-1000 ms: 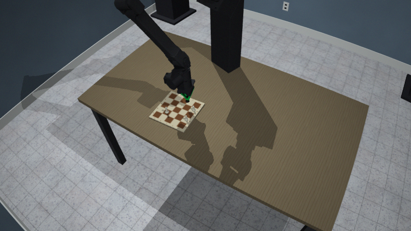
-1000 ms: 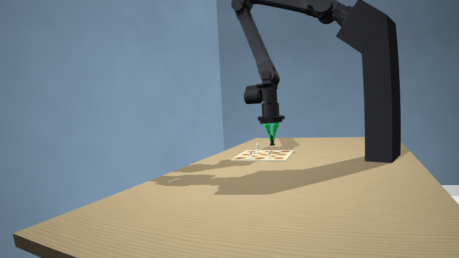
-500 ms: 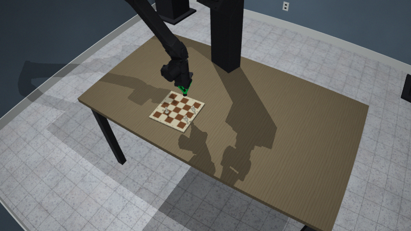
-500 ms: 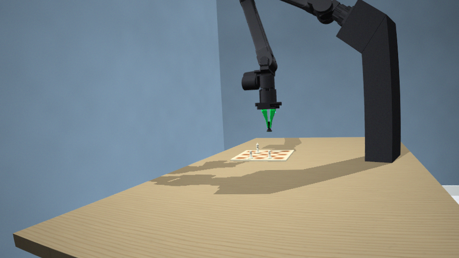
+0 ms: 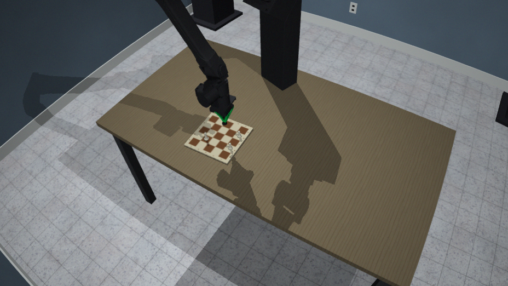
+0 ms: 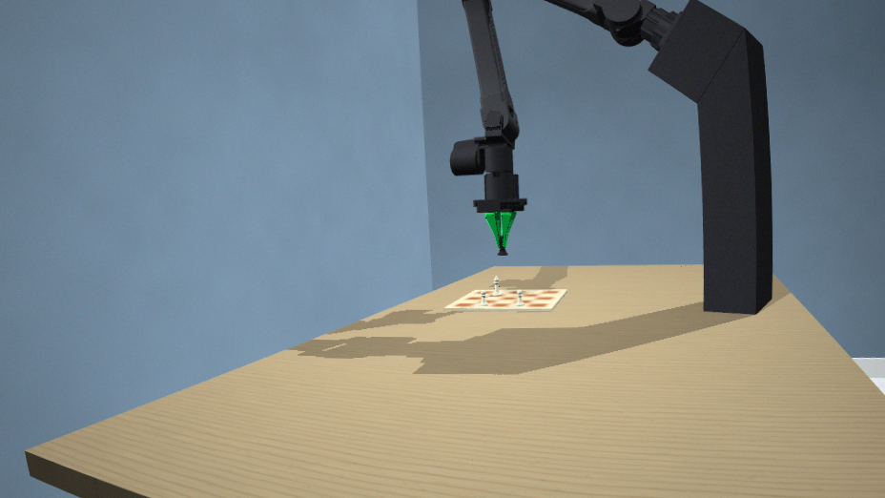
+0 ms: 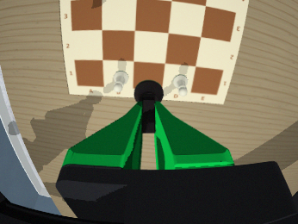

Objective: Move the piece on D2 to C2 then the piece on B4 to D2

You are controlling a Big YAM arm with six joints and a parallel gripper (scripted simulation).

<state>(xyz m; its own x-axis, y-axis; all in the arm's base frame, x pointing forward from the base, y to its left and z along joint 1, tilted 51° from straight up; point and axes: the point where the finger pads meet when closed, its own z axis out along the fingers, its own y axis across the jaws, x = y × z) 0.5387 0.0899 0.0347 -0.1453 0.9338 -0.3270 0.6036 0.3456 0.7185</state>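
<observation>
Two white pieces occupy B1 and D1 of the board.

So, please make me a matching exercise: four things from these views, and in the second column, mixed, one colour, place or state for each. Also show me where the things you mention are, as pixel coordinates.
Things:
1. Held piece (image 5: 224, 123) (image 6: 502, 251) (image 7: 148, 91)
2. Gripper fingers (image 5: 229, 112) (image 6: 492, 224)
3. White pieces (image 5: 206, 136) (image 6: 496, 285) (image 7: 121, 79)
4. Thick column (image 5: 280, 42) (image 6: 733, 204)

Descriptions:
a. standing on the board (image 5: 188, 144) (image 6: 451, 307) (image 7: 65, 56)
b. green
c. black, raised above the board
d. black, rising beside the board

Right pairs: 1-c, 2-b, 3-a, 4-d
</observation>
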